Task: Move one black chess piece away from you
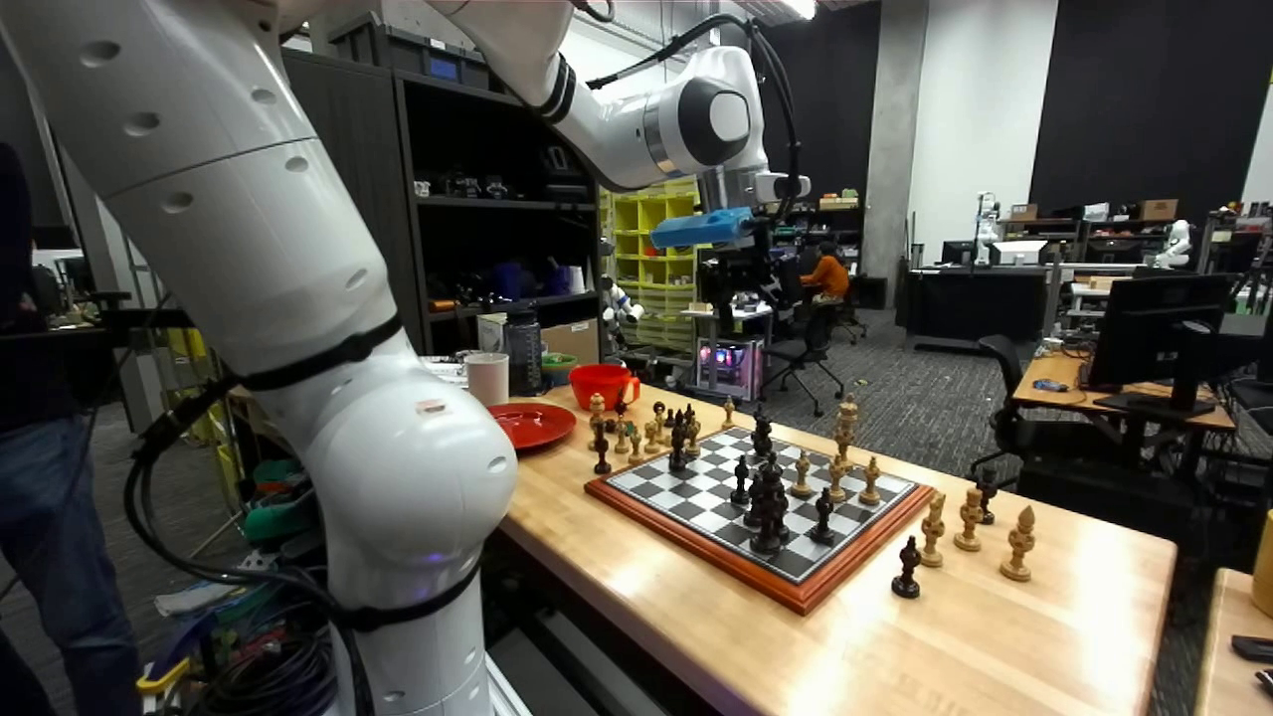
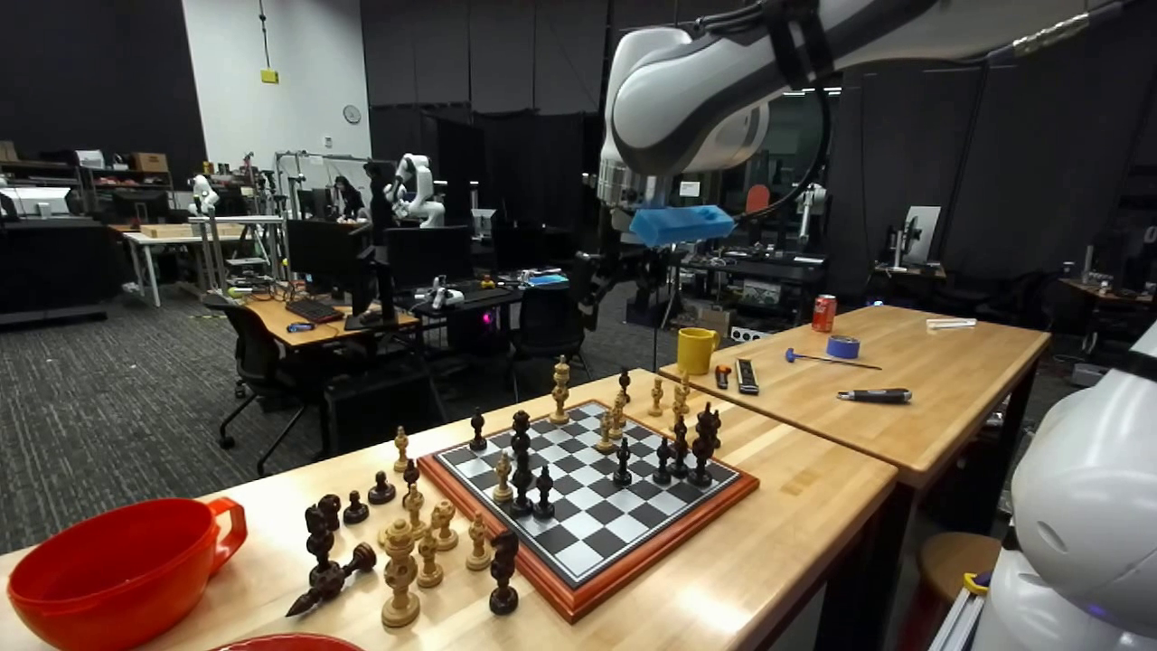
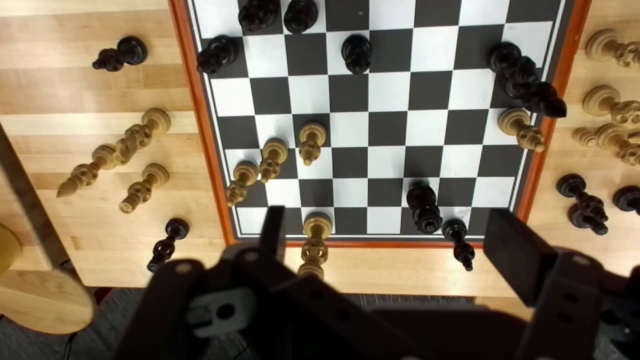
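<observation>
Gripper (image 3: 390,227) hangs clear of the board (image 3: 387,127) in both exterior views, its fingertips (image 3: 272,230) spread wide. Beneath, the wrist view shows the board's reddish rim, then a narrow strip of table (image 3: 395,272) ending over dark carpet (image 3: 120,302). The roomier ground is inward, where open squares fill the middle of the board.

Which black chess piece is meant cannot be told. Two lie within the gap between the fingers, as the wrist camera sees it: a thick black chess piece (image 3: 424,207) and, just beside it at the rim, a slimmer one (image 3: 456,235). A tall pale piece (image 3: 316,247) stands nearer the other finger.

On the board, that view counts at least seven black and five pale. Off it, at left, stand two black pieces (image 3: 131,51) and three pale pieces (image 3: 141,189). Off the opposite side, in an exterior view, at least six more pale ones (image 2: 429,562) crowd among black ones, which overlap too much to count. Farther out: one red bowl (image 2: 117,597), one red plate (image 1: 537,428), one white cup (image 1: 487,380), one yellow mug (image 2: 694,351).
</observation>
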